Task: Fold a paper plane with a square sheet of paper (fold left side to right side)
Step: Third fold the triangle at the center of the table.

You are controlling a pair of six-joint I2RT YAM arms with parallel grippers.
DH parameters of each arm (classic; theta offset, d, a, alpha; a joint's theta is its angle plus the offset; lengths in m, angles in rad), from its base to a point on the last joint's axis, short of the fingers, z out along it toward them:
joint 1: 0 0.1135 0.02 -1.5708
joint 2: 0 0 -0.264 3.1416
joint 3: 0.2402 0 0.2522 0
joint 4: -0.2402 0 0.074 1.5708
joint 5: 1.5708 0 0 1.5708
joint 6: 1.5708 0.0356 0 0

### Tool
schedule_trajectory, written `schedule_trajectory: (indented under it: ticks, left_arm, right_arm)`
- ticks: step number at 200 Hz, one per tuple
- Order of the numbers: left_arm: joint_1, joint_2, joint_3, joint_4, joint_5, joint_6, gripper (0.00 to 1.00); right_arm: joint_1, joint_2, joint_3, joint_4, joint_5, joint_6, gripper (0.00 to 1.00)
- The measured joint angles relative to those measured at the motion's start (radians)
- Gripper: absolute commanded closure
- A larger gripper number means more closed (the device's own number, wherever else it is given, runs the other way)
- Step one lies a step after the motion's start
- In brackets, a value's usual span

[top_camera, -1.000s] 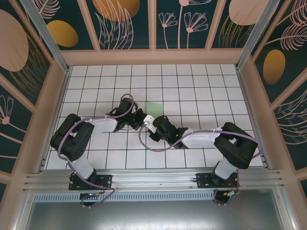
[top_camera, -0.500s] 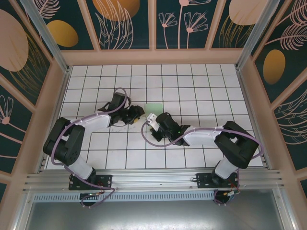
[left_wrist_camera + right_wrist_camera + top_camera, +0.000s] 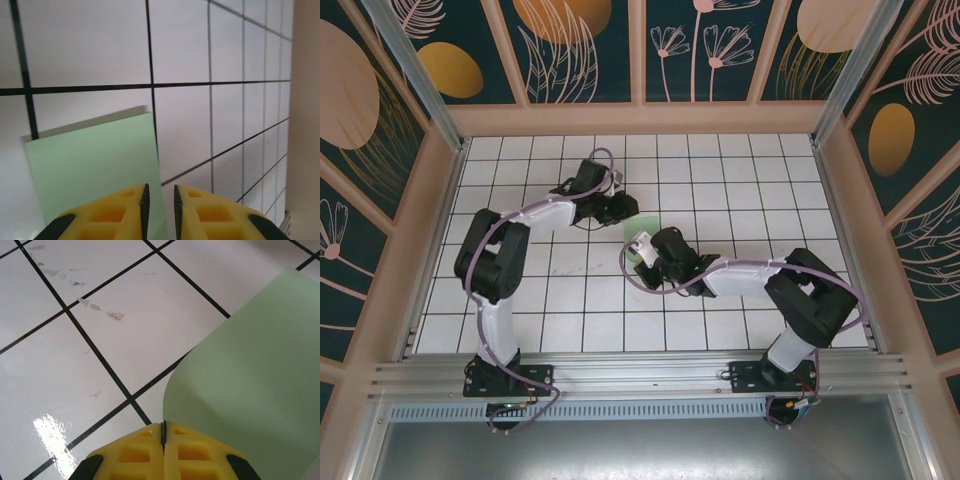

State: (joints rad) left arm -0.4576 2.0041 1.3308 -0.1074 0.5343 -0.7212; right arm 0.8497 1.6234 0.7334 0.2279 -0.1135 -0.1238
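The square sheet of paper is pale mint green and lies on the white grid floor at mid-table between the two grippers. My right gripper is at its near edge. In the right wrist view the yellow fingers are shut on the sheet's edge, and the paper curls up off the tiles from them. My left gripper is at the sheet's far-left side. In the left wrist view its fingers stand slightly open, with the right edge of the flat sheet running down into the narrow gap.
White tiles with black grid lines surround the paper on all sides. Wooden walls enclose the floor, and one wall shows at the right of the left wrist view. Small scuff marks dot a tile near the right gripper.
My left arm has moved farther away from mid-table, bringing its gripper to the sheet's far-left edge. The right gripper has stayed nearly in place at the paper's edge.
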Motion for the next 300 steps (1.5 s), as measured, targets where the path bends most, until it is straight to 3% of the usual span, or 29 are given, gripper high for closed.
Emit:
schedule_trajectory:
  ticks: [74, 185, 300]
  left_arm:
    - [-0.037, 0.154, 0.057, -0.066, 0.032, 0.064, 0.84]
    - [-0.035, 0.161, 0.060, -0.069, 0.034, 0.082, 0.86]
    - [-0.035, 0.161, 0.060, -0.069, 0.032, 0.082, 0.86]
  right_arm:
    - [-0.054, 0.023, 0.010, -0.004, -0.086, 0.038, 1.00]
    - [-0.182, 0.121, 0.094, -0.078, -0.154, 0.142, 1.00]
    - [-0.225, 0.134, 0.102, -0.098, -0.157, 0.183, 1.00]
